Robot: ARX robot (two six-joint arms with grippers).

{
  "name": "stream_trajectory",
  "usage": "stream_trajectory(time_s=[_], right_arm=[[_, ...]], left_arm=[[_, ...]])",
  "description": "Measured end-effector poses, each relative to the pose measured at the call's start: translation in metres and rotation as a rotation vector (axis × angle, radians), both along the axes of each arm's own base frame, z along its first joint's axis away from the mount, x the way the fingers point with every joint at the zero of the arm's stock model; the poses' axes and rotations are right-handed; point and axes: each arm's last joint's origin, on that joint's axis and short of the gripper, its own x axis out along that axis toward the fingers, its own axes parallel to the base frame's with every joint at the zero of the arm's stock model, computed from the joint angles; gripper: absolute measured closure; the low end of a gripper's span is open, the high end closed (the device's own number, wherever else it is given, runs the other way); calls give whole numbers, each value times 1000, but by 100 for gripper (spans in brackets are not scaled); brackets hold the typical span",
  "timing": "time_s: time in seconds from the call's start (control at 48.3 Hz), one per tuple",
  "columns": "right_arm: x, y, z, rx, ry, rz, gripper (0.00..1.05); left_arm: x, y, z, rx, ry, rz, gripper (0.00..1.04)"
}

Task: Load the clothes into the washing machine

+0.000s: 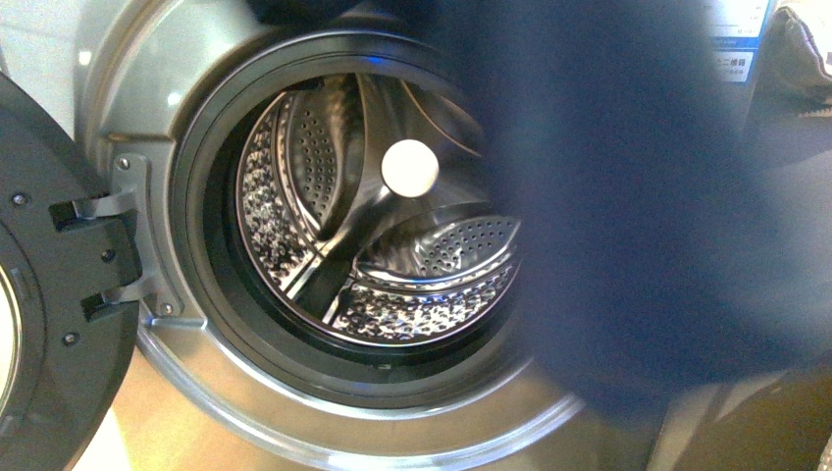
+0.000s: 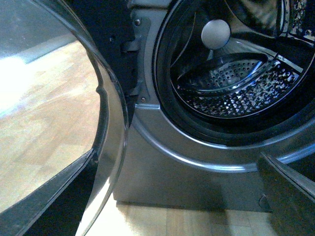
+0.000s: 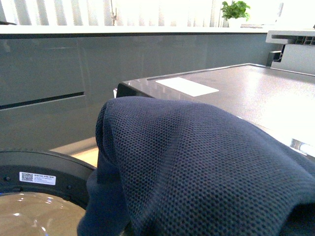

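1. Plainly, the loading is not yet done. The washing machine [image 1: 147, 88] has its door [image 1: 59, 275] swung wide to the left of the porthole, and the perforated steel drum [image 1: 392, 285] behind the gasket holds nothing.
2. The navy mesh-knit garment [image 1: 638, 196] hangs outside the machine, in front of the porthole's right edge. It is a blurred dark mass close to the front camera, and no part of it appears to cross the gasket.
3. In the right wrist view the cloth drapes over the arm and hides the right gripper, so I cannot tell whether its jaws are clenched. Cloth held this high suggests that arm carries it.
4. The left gripper [image 2: 176, 162] is released and empty. Its dark fingers [image 2: 290, 191] stand wide apart, low before the porthole.
5. What is left, by my judgement, is to carry the garment through the porthole and let it drop in the drum.
6. A pale wooden floor [image 2: 197, 221] lies under the machine. Grey cabinet fronts [image 3: 49, 73] stand beyond the door, with a potted plant [image 3: 235, 10] on the ledge above.
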Motion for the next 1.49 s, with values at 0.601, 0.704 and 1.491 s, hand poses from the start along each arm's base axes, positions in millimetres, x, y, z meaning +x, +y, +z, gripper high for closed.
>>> stream_trajectory(time_s=[0.601, 0.704, 1.491], right_arm=[[-14, 7, 11, 48, -6, 56, 96], [-17, 5, 19, 67, -31, 57, 96], [-14, -15, 27, 79, -64, 2, 96]], left_arm=[[0, 0, 0, 0, 0, 0, 6], [0, 0, 0, 0, 0, 0, 6], [0, 0, 0, 0, 0, 0, 6]])
